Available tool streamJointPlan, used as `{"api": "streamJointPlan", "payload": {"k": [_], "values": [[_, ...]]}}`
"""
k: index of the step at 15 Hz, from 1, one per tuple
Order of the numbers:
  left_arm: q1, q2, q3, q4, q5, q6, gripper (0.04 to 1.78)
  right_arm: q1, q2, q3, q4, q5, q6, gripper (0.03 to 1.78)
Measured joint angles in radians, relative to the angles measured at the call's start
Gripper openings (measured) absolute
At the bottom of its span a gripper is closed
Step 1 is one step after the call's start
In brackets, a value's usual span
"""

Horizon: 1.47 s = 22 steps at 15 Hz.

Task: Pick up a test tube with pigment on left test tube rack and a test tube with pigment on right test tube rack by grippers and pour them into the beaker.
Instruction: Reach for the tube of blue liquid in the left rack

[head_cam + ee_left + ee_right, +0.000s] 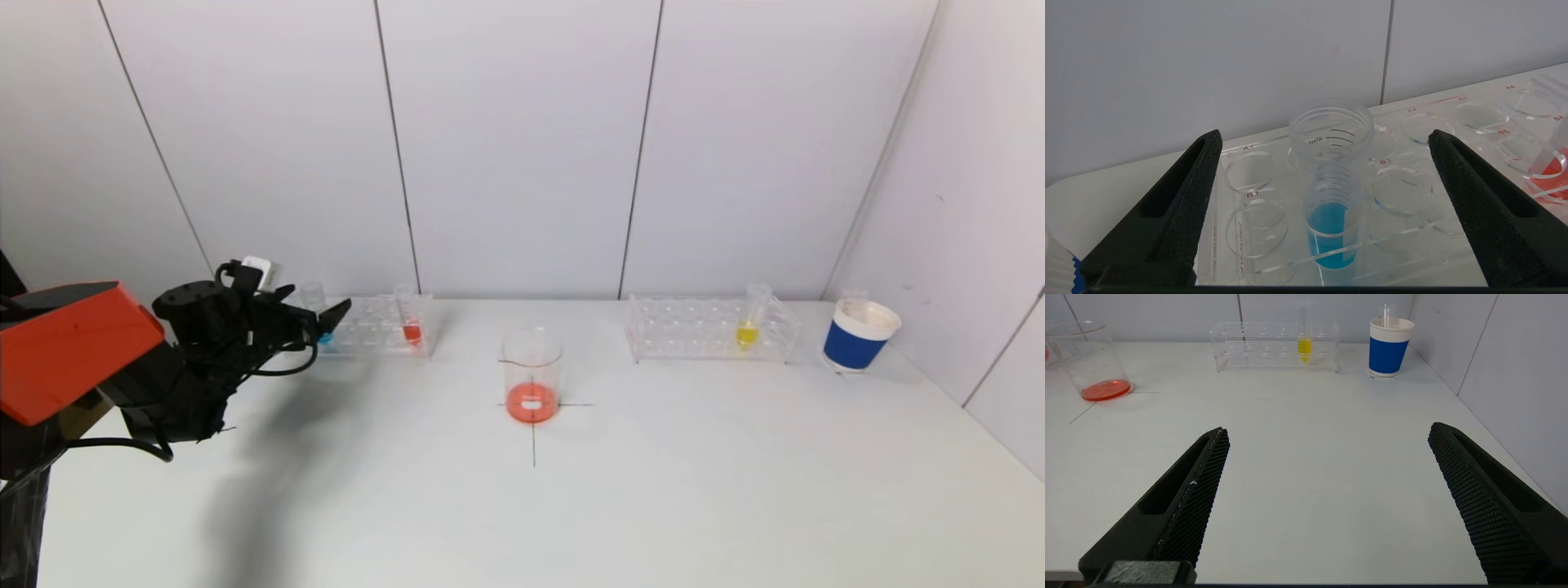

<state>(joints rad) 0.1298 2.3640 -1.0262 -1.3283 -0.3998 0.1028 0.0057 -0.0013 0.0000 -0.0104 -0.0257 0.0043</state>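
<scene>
Left gripper (1327,179) spread wide around clear plastic tube of blue pigment (1331,196), untouched; right gripper (1327,477) likewise spread, holding nothing.

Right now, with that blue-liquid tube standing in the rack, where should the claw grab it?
Grip the blue test tube on its clear upper part, just below the threaded mouth, above the left rack. It stands upright with that part exposed, so coming in level from the front, as the open left gripper is lined up, probably suits.
</scene>
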Motion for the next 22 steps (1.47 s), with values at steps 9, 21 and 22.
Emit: {"api": "streamJointPlan", "payload": {"k": [9, 21, 22], "values": [[0.002, 0.011, -0.005, 0.0, 0.001, 0.0, 1.76, 0.0, 0.0, 0.0, 0.0, 0.0, 0.0, 1.77], [0.003, -0.006, -0.003, -0.002, 0.004, -0.002, 1.76, 0.0, 0.0, 0.0, 0.0, 0.0, 0.0, 1.77], [0.003, -0.007, -0.003, -0.001, 0.003, -0.002, 1.76, 0.0, 0.0, 0.0, 0.0, 0.0, 0.0, 1.77]]}}
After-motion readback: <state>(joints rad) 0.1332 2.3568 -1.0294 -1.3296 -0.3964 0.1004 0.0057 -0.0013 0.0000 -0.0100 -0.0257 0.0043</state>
